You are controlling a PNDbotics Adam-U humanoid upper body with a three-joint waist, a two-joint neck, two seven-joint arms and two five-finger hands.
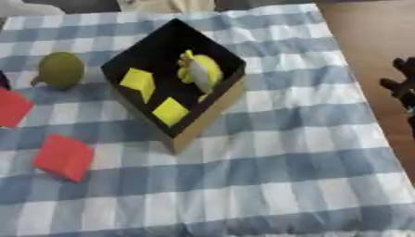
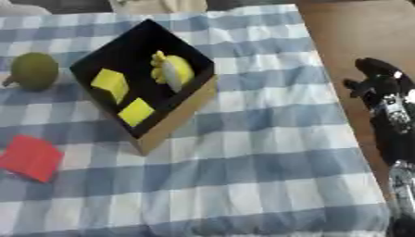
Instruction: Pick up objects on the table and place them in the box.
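Right hand (image 2: 381,90) off the cloth at right edge, fingers slack, holding nothing. Left hand out of view. Box (image 1: 207,115) mid-table, yellow pieces inside. Still out: green fruit (image 1: 61,69) and red blocks (image 1: 65,157), all left of box, well apart from right hand. Probably left-arm work.

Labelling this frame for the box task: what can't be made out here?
- Left hand: in neither view.
- Right hand: cut by the right edge in the left eye view; whether its fingers are curled is blurred.
- Second red block: cut by the left edge; absent from the right eye view.
- Yellow and white object in the box: too blurred to identify.
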